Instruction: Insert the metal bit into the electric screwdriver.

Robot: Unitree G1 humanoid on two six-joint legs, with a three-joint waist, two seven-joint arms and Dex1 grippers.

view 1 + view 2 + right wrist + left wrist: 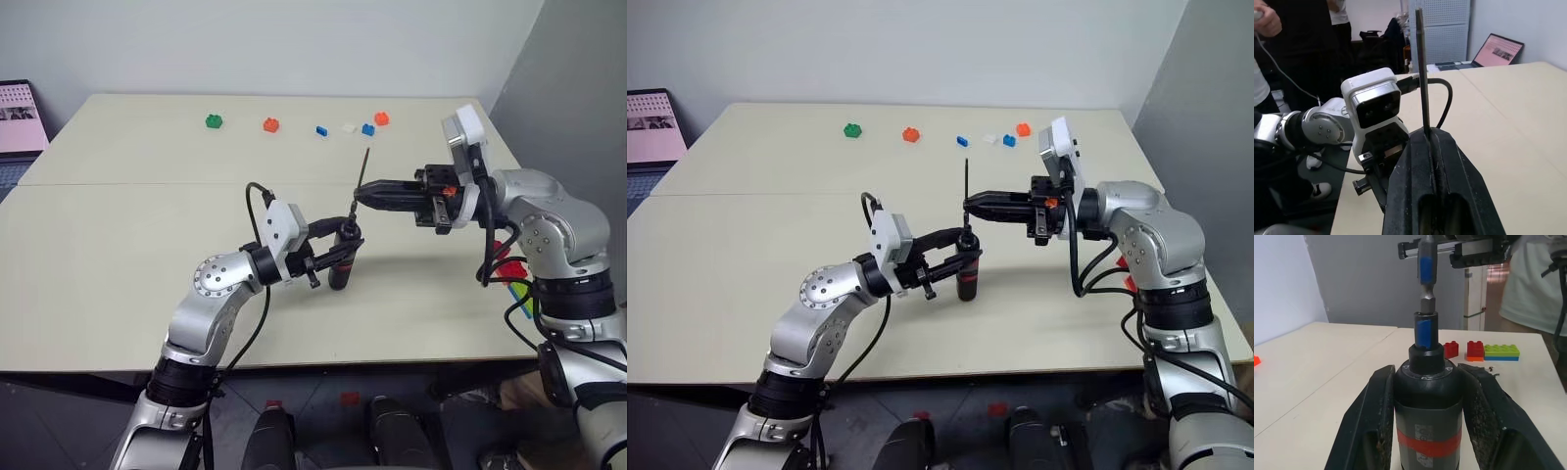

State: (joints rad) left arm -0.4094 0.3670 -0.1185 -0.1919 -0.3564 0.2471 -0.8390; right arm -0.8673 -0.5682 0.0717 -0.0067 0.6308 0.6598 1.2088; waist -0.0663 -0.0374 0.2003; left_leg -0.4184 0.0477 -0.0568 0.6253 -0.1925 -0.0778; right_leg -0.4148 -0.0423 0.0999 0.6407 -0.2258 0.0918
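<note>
Right tool [970, 208]: fingers pinched on the metal bit [967, 182], held upright, most of its length standing above the fingertips, lower end just over the socket. Left tool [955, 257]: clamped around the electric screwdriver [967, 275], upright, its base well above the tabletop [745, 206], collar facing up.

Step in hand, by my reading: alignment right before insertion. The left wrist view shows bit tip at the collar mouth, seemingly not yet seated. Next move calls for a straight push down, keeping both axes in line.

Around: small coloured bricks [911, 134] along the far tabletop, well apart; laptop [651, 127] at the left edge. Nothing blocks the path.
</note>
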